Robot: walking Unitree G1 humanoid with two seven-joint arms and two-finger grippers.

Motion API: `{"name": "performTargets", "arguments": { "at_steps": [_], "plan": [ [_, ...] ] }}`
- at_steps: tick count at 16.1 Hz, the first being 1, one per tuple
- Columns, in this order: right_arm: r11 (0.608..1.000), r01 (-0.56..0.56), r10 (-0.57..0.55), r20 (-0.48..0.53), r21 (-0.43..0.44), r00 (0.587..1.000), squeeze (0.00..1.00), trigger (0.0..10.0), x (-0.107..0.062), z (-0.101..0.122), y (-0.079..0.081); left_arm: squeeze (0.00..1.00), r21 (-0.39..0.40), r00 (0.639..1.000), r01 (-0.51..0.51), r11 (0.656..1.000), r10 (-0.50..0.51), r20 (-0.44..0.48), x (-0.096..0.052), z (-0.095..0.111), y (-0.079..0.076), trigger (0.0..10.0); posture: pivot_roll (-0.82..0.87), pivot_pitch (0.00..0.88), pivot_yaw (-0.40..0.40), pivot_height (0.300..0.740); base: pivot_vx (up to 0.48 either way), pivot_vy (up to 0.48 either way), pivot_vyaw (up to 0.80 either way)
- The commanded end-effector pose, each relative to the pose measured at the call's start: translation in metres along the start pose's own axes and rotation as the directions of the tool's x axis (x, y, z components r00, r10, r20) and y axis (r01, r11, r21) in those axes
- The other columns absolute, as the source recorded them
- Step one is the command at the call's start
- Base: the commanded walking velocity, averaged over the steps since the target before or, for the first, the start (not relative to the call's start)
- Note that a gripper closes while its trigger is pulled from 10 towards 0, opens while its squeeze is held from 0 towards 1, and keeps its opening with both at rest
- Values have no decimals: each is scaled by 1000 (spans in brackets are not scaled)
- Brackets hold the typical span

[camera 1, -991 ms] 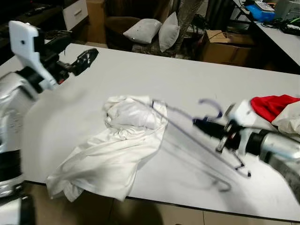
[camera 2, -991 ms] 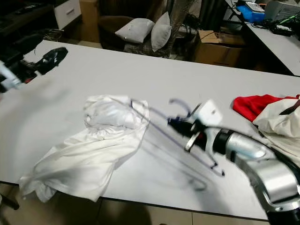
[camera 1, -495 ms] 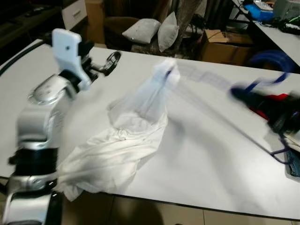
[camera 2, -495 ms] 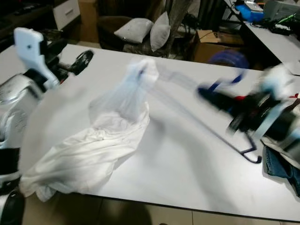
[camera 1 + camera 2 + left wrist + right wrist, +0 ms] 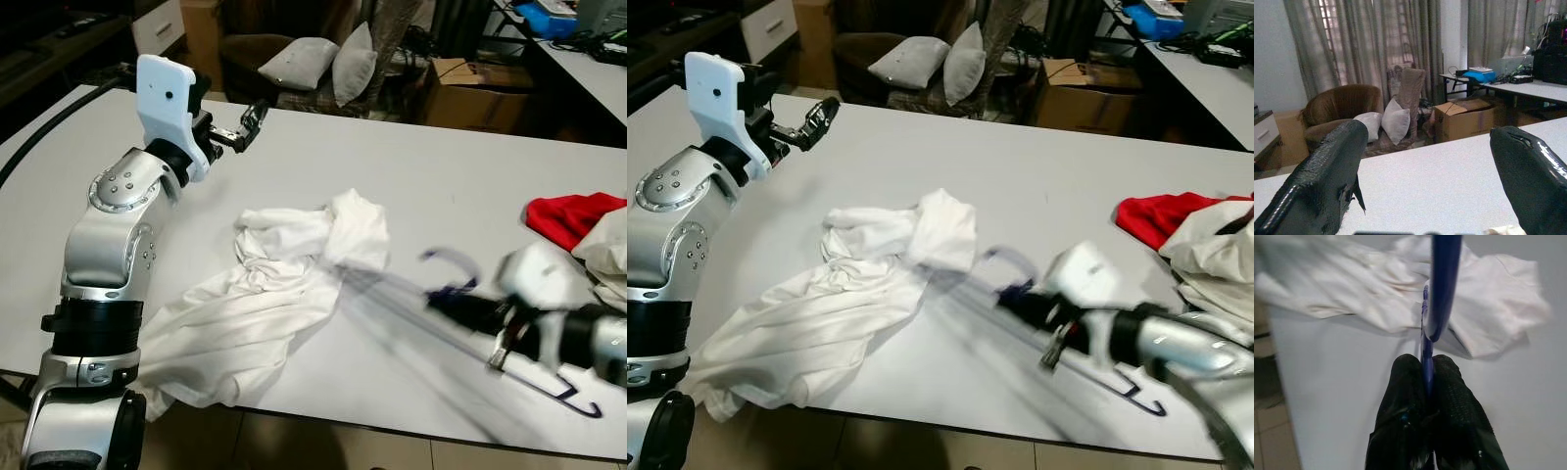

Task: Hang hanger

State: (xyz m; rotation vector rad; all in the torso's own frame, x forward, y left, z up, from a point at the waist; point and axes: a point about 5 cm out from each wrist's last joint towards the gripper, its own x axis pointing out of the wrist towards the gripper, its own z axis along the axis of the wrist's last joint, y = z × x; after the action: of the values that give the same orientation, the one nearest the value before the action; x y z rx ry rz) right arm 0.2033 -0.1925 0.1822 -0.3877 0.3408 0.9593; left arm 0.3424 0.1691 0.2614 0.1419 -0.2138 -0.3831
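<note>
A blue wire hanger (image 5: 452, 262) lies low over the white table (image 5: 441, 176), blurred by motion. One end of it is caught in a crumpled white shirt (image 5: 274, 284). My right gripper (image 5: 453, 304) is shut on the hanger just below its hook. The right wrist view shows both black fingers (image 5: 1454, 396) pinching the blue wire (image 5: 1442, 289), with the shirt (image 5: 1488, 308) beyond. My left gripper (image 5: 250, 117) is held up over the table's far left side, away from the shirt. It is open and holds nothing (image 5: 1425, 161).
A red cloth (image 5: 568, 217) and a cream garment (image 5: 607, 245) lie at the table's right edge. Behind the table are a brown armchair with grey pillows (image 5: 313, 64) and a cardboard box (image 5: 470, 93). The shirt's tail hangs over the table's front edge (image 5: 392, 431).
My right gripper swung the hanger up and right, lifting the shirt, then brought it back down over the table; the shirt has slumped. My left arm has reached further over the table.
</note>
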Motion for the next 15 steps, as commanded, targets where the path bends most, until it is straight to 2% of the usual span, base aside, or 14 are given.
{"name": "performTargets", "arguments": {
  "at_steps": [1, 2, 3, 4, 5, 6, 7, 9, 11, 12, 14, 15],
  "plan": [
    [1000, -8, 9, 46, -24, 999, 0, 10000, 1, 8, 0, 0, 14, 997, 80, 997, -80, 1, -1, 2, -11, 10000, -43, 0, -30, 740, 0, 0, 0],
    [1000, 0, 1, 54, -22, 999, 0, 10000, 1, 9, -1, 0, 10, 994, 108, 994, -108, 0, -1, 2, -14, 10000, -42, 0, -30, 740, 0, 0, 0],
    [996, 94, -92, 131, -7, 987, 0, 10000, 1, 17, -15, 0, -16, 972, 233, 972, -233, -16, -2, -5, -34, 10000, -35, 0, -30, 740, 0, 0, 0],
    [996, 94, -92, 131, -7, 987, 0, 10000, 1, 17, -15, 0, -16, 972, 233, 972, -233, -16, -2, -5, -34, 10000, -35, 0, -30, 740, 0, 0, 0],
    [982, 187, -189, 206, 31, 960, 0, 10000, 0, 26, -27, 192, -12, 960, 279, 960, -279, -32, -2, -11, -44, 10000, -37, 0, -18, 740, 0, 0, 0],
    [958, 261, -285, 281, 119, 917, 0, 10000, -1, 33, -39, 1000, 1, 942, 329, 944, -329, -65, -3, -21, -53, 10000, -51, 0, -4, 740, 0, 0, 0],
    [948, 277, -313, 303, 157, 900, 0, 10000, -3, 35, -43, 1000, 39, 934, 351, 935, -347, -88, -3, -26, -56, 10000, -51, 0, -4, 740, 0, 0, 0],
    [943, 251, -312, 323, 219, 893, 0, 10000, -6, 29, -39, 1000, 102, 949, 311, 945, -303, -83, -6, -30, -49, 10000, -53, 0, -22, 740, 0, 0, 0],
    [938, 207, -301, 353, 278, 886, 0, 10000, -5, 24, -42, 1000, 69, 965, 263, 962, -261, -29, -9, -27, -46, 10000, -39, 0, -28, 740, 0, 0, 0],
    [933, 186, -297, 368, 307, 881, 0, 10000, -3, 22, -43, 1000, 55, 963, 268, 962, -268, 2, -11, -27, -50, 10000, -19, 0, -20, 740, 0, 0, 0],
    [933, 151, -279, 389, 328, 878, 0, 10000, -1, 20, -43, 1000, 38, 954, 300, 953, -300, -5, -14, -34, -62, 10000, -14, 0, -6, 740, 0, 0, 0],
    [935, 138, -269, 397, 328, 877, 0, 10000, 2, 24, -43, 545, 28, 936, 352, 935, -352, -29, -16, -42, -71, 10000, -38, 0, 10, 740, 0, 0, 0]
  ]
}}
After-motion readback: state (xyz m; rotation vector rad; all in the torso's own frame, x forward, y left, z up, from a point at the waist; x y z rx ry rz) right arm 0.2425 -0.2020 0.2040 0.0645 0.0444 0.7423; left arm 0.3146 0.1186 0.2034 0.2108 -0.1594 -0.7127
